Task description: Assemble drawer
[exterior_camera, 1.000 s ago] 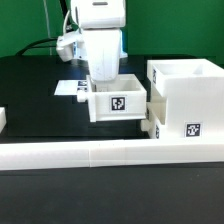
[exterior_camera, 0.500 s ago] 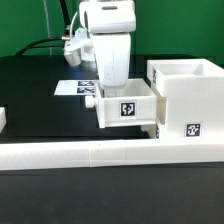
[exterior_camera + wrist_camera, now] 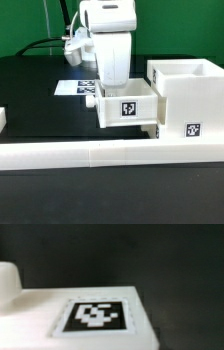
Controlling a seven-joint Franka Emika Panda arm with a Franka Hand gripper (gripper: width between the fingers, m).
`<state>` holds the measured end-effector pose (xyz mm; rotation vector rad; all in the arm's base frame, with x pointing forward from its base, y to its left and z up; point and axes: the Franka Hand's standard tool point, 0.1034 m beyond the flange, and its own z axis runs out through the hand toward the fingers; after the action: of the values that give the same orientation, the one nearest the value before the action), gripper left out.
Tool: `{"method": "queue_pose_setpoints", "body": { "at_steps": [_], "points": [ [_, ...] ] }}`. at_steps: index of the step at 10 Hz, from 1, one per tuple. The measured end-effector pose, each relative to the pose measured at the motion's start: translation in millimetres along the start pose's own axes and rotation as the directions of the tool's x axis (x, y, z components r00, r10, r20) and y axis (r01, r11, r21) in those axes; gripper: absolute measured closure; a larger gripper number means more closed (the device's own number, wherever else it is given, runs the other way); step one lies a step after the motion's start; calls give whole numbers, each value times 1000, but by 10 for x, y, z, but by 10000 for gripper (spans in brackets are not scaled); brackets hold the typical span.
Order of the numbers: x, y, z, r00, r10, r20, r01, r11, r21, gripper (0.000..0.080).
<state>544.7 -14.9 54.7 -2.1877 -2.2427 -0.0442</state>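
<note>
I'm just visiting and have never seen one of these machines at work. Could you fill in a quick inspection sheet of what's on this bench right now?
Surface: black table, with a long low white border rail along its near edge.
Job's things: large white housing on the exterior view's right; a small tagged tray held by the gripper at its side, a second tray partly hidden low beside it.
Clutter: marker board behind the arm.
Grippers: gripper reaches down into the tray; fingers closed on it.
Cables: dark cable behind the arm.
Surroundings: green backdrop.
</note>
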Motion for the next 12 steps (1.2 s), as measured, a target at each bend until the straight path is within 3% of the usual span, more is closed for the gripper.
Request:
{"method": "queue_pose_setpoints", "body": {
  "at_steps": [12],
  "points": [
    [141, 31, 28, 1000, -3, -5, 3, 1000, -4, 755]
  ]
}}
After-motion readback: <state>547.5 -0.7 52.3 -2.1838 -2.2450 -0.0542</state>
